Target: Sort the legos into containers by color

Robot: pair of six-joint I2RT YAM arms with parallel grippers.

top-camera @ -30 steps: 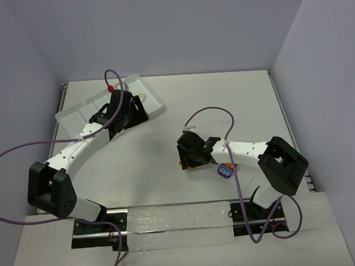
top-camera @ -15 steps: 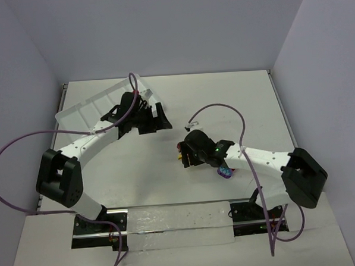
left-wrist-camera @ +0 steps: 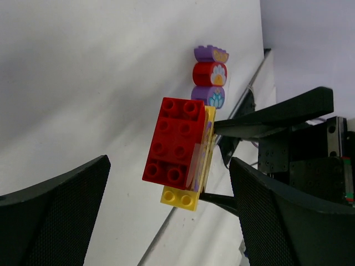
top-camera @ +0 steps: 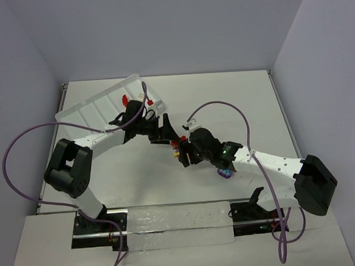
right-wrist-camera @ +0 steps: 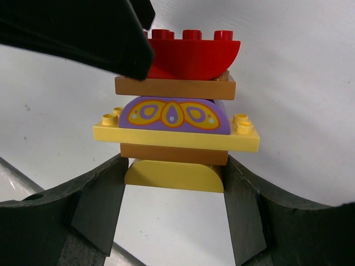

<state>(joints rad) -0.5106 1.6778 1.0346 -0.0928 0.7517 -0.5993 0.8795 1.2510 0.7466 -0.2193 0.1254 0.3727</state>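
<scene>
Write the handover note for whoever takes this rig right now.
The right gripper is shut on the mixed stack (red, brown, purple, yellow), mid-table.
The left gripper is open, with fingers either side of the stack and not gripping.
The tray is far left; something red shows in it, too small to identify.
The purple-and-red cluster lies on the table.
Left to do: split both clusters and sort by colour.

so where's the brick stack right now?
Top view, table centre: the brick stack is gripped by the right hand, with the open left hand just beyond it on the tray side.
</scene>
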